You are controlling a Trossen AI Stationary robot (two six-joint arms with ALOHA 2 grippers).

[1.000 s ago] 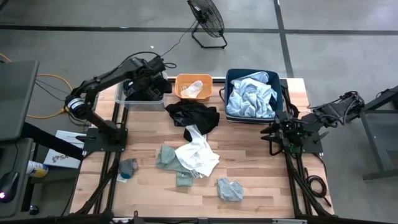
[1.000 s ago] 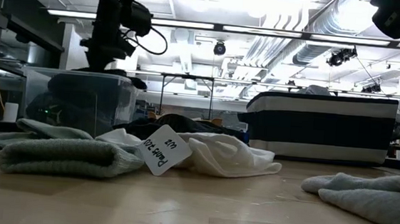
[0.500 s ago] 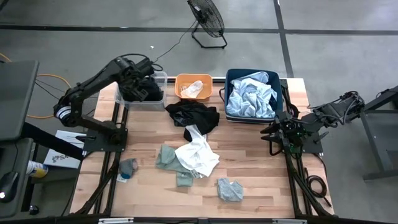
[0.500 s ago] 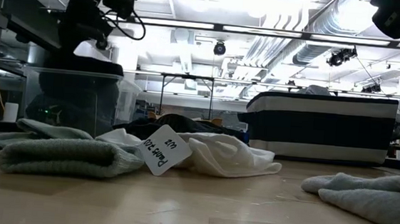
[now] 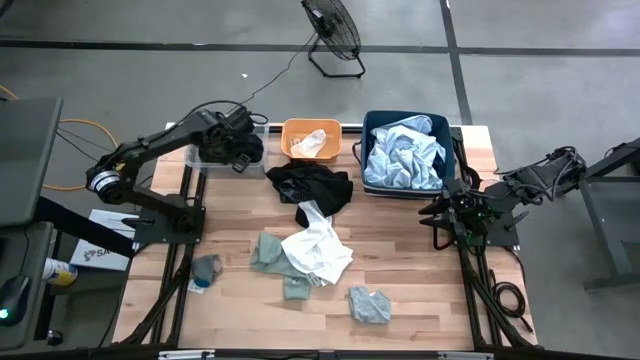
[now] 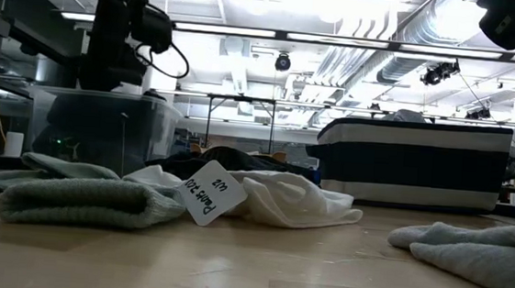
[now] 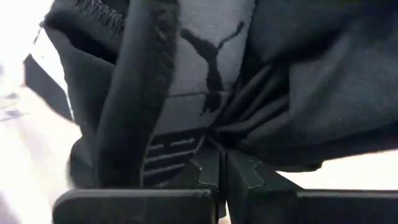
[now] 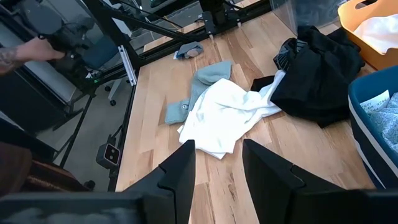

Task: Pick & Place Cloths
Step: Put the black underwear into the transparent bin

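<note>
- Nearest the front edge of the table [image 5: 400, 330]: a small grey-green rag [image 5: 369, 305], unsorted. A second grey-blue scrap [image 5: 205, 270] hangs at the left edge.
- Mid-table: white cloth [image 5: 318, 250] lying over a grey-green piece [image 5: 268, 252]; black garment [image 5: 315, 186] just beyond, touching the white one. All of these are left to do, I judge.
- Far row, bins: navy bin [image 5: 455, 150] heaped with pale blue cloth [image 5: 403, 155]; orange bin [image 5: 288, 128] holds a small white cloth [image 5: 312, 142]; clear bin [image 5: 200, 155] in front of my left gripper.
- Progress: roughly half sorted, by my estimate; five pieces are loose on the wood.
- My left gripper [image 7: 222, 171]: fingers clamped together on a black garment with a logo [image 7: 205, 62], folds bunched right at the tips. Arm reaches from its base at the table's left across to the clear bin, gripper at the bin's right end; drop not yet made.
- My right gripper [image 8: 217, 168]: fingers parted, nothing between them; arm parked off the table's right edge, aimed back across the loose cloths.
</note>
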